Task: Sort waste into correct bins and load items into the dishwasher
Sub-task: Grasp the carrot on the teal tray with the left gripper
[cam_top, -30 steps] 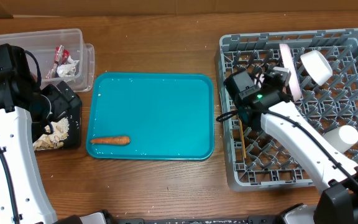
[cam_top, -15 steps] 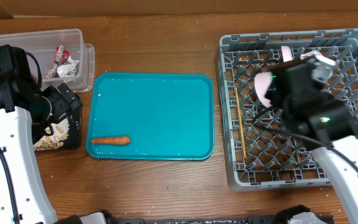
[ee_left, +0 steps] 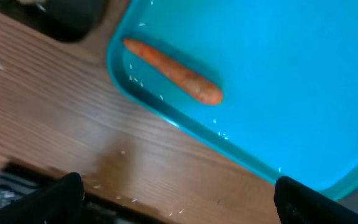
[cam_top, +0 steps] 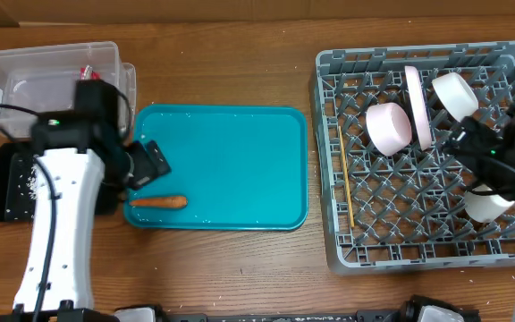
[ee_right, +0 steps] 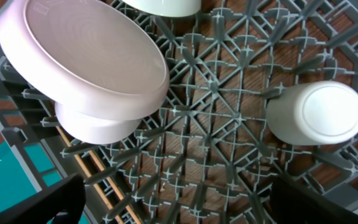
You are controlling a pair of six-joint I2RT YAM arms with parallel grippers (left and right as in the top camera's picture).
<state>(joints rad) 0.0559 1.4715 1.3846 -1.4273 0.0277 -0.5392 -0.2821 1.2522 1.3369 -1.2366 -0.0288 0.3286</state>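
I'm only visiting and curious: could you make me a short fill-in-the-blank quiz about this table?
The orange thing on the teal tray is a ____. The chopsticks lie inside the grey ____. The left pincer holds ____.
Missing words: carrot; rack; nothing.

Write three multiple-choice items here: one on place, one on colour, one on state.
1. Where on the teal tray does the carrot lie?
A. near its front-left corner
B. at its centre
C. along its right edge

2. What colour is the dish rack?
A. white
B. grey
C. black

3. How is the left gripper?
A. shut on the carrot
B. shut, empty
C. open, empty

Answers: 1 A, it lies by that corner in the overhead view; 2 B, its lattice is grey; 3 C, its fingers stand wide apart, gripping nothing.
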